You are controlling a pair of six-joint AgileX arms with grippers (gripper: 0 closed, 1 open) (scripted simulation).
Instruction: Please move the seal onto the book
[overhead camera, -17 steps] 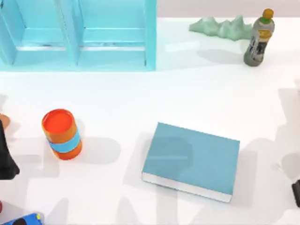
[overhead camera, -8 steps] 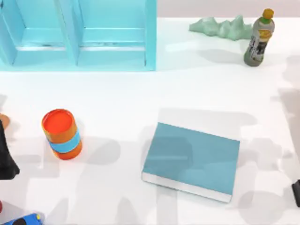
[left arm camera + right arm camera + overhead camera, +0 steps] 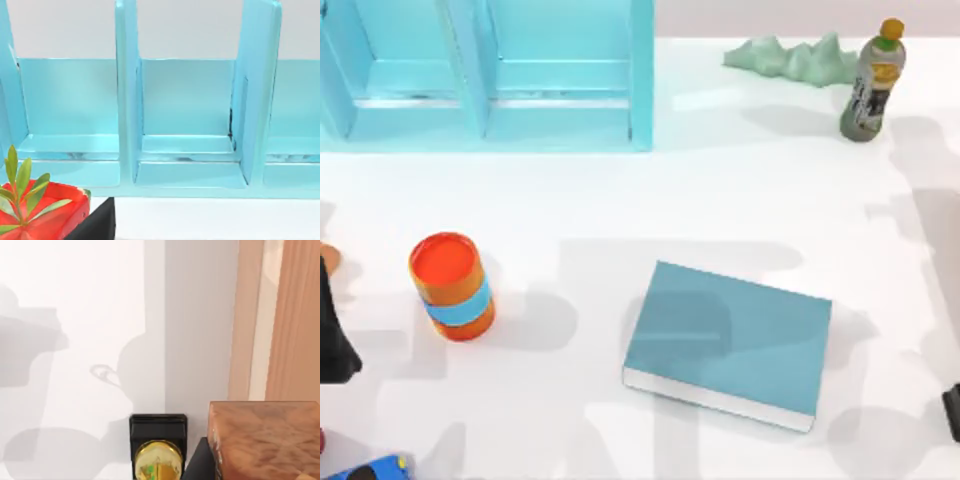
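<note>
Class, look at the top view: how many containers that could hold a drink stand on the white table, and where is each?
2: the orange can with a blue band at the table's left, and the grey bottle with a yellow cap at the far right corner. Others may be hidden.

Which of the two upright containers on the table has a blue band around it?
The orange can at the table's left side. The bottle at the far right has a yellow cap and a dark label instead.

Left arm (image 3: pixel 332 335) a dark shape at the left edge of the top view, below mid-height, right arm (image 3: pixel 952 410) out of that view
</note>
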